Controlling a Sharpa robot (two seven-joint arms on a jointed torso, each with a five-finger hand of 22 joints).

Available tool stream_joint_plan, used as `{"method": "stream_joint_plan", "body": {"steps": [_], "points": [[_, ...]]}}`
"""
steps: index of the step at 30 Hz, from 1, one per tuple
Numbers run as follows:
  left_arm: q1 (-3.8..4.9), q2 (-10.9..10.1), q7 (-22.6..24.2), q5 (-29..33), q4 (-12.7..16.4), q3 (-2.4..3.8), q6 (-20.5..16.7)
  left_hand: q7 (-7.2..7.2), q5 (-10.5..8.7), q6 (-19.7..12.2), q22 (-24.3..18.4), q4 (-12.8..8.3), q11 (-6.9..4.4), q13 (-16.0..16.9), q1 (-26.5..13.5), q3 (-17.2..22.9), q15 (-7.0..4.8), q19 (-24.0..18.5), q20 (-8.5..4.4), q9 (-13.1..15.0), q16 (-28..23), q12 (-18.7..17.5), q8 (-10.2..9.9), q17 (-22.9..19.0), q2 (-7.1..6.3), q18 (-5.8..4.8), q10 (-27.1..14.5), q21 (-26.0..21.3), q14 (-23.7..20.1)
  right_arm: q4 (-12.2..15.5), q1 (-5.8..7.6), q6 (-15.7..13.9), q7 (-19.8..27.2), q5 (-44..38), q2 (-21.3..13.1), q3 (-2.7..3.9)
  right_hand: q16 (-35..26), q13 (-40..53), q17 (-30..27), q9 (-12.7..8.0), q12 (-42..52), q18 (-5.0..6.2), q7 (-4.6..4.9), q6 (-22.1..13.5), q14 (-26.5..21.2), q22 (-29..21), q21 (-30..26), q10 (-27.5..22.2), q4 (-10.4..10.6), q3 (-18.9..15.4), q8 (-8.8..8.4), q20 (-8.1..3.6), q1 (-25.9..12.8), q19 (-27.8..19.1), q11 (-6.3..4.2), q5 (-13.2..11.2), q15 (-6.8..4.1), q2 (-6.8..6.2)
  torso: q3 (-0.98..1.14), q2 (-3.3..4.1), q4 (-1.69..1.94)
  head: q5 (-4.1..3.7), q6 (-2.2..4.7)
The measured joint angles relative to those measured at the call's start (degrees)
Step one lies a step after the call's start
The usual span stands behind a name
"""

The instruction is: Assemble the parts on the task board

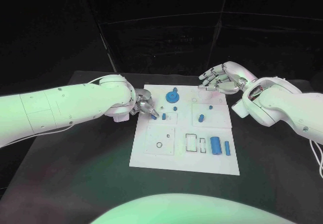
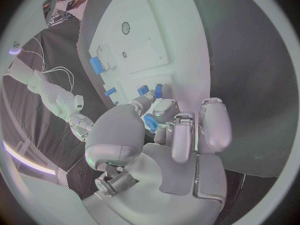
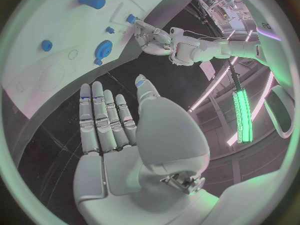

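Black table [image 1: 80, 163] bears task board [image 1: 151, 156] with parts [image 1: 215, 145]

The task board [image 1: 185, 163] is a white rectangular plate lying flat on the black bench, marked with outlined recesses. A round blue gear-like part [image 1: 173, 97] sits near its far edge. Small blue pieces [image 1: 209, 108] stand around the board's middle. Near the right edge a large blue cylinder [image 1: 215, 145] lies beside a slimmer blue bar [image 1: 228, 148]. At the left edge, a small blue part [image 1: 154, 117] is pinched in the fingers of the left hand [image 1: 143, 106].
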Motion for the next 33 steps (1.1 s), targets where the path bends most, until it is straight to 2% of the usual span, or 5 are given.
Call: {"method": "stream_joint_plan", "body": {"steps": [15,21,28,33], "points": [[-0.15,0.3,0.0,0.0,-0.1,-0.13,0.0,-0.31,0.00,0.7,0.7,1.3,-0.11,0.2,-2.4,-1.0,-0.20,0.4,0.03,0.0,0.0,0.3,0.0,0.0,0.17,0.00,0.5,0.3,0.2,0.0,0.00,0.0,0.0,0.0,0.0,0.00,-0.6,-0.5,-0.4,0.0,0.0,0.00,-0.01,0.0,0.0,-0.2,-0.6,-0.2,-0.3,0.0,0.25,0.00,-0.2,0.0,0.20,0.2,0.00,0.22,0.02,0.00,-0.05,-0.09,-0.16],[-0.19,0.3,0.0,0.0,-0.1,-0.16,0.0,-0.39,0.01,1.6,1.1,2.5,-0.21,0.3,-4.1,-2.2,-0.20,0.6,-0.16,0.0,0.0,0.3,0.0,0.0,-0.84,0.00,0.6,0.5,0.2,0.0,0.00,0.0,0.0,0.0,0.0,0.00,-0.6,-0.7,-0.6,0.0,0.0,0.00,-0.20,-0.2,0.0,-0.2,-0.6,-0.2,-0.3,0.0,0.29,0.00,-0.2,0.0,0.20,0.2,0.00,0.22,0.02,0.01,-0.05,-0.18,-0.25],[-0.20,0.4,0.0,0.0,-0.2,-0.17,0.0,-0.52,0.02,1.9,1.3,4.0,-0.10,0.3,-6.3,-4.7,-0.20,0.6,-0.17,0.0,0.0,0.5,0.0,0.0,-1.31,0.00,0.9,0.8,0.2,0.0,0.00,0.0,0.0,0.1,0.0,0.00,-0.8,-0.8,-0.7,0.0,0.0,0.00,-0.01,-0.4,-0.2,-0.2,-0.8,-0.2,-0.3,0.0,0.29,0.15,-0.2,0.1,0.20,0.2,0.22,0.22,0.03,0.01,-0.05,-0.30,-0.25],[-0.20,0.4,0.0,0.0,-0.2,-0.17,-0.1,-0.40,0.01,2.2,1.4,5.1,-0.30,0.3,-8.0,-7.6,-0.19,0.7,-0.35,0.0,0.0,0.5,0.0,0.0,-2.45,0.00,1.1,0.8,0.2,0.1,0.00,0.0,0.0,0.1,0.0,0.00,-0.8,-0.9,-0.8,0.0,0.0,0.00,-0.01,-0.4,-0.2,-0.2,-0.8,-0.2,-0.5,-0.2,0.29,0.15,-0.2,0.1,0.20,0.2,0.22,0.22,0.03,0.01,-0.05,-0.37,-0.19]]}}
